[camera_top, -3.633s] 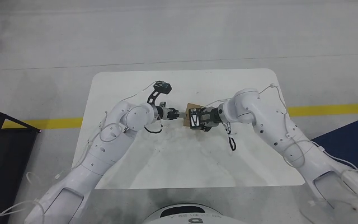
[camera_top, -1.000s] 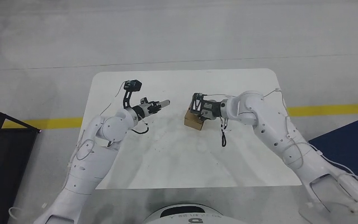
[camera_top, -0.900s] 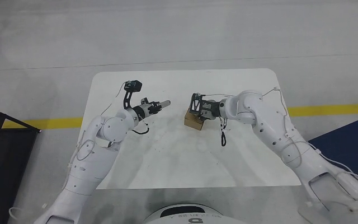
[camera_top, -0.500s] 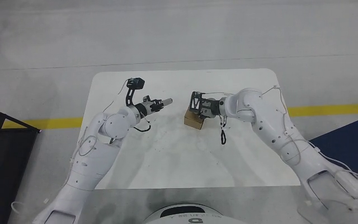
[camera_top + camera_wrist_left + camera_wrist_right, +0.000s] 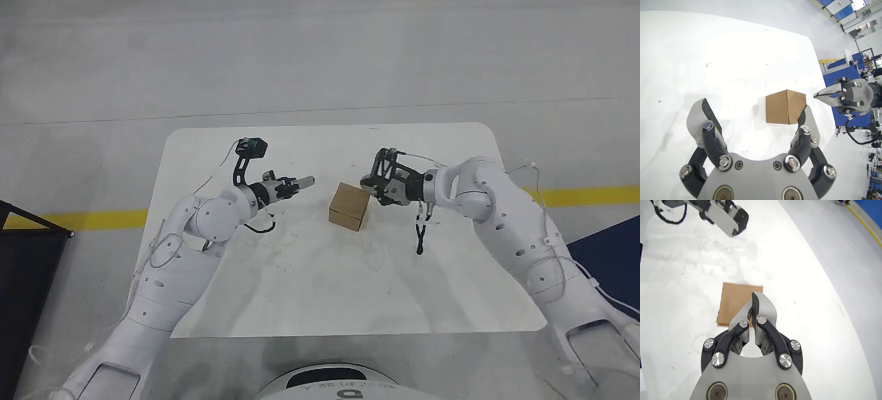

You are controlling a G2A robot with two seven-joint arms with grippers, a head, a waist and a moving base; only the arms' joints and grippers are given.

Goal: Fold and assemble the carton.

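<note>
From above, a brown carton (image 5: 349,207) stands closed on the white table (image 5: 330,300), about midway between the left and right edges and somewhat nearer the far edge. The left gripper (image 5: 305,183) points at it from the left side, near but apart. The right gripper (image 5: 373,187) hangs just beside the carton's far right corner.

At the left wrist, the left gripper (image 5: 755,104) has its ribbed fingers (image 5: 710,111) spread wide, with nothing between them. The carton (image 5: 785,107) sits on the table beyond the fingertips, showing its plain top and one plain side face that meet at a top edge. Past it, the right gripper (image 5: 816,95) tapers to a closed point, with a slim gap between that point and the carton.

At the right wrist, the right gripper (image 5: 754,300) has its two pads pressed together and grips nothing. The carton (image 5: 734,300) lies just beyond its tip, flat top in view. The left gripper (image 5: 734,230) hangs over the table farther off.
</note>
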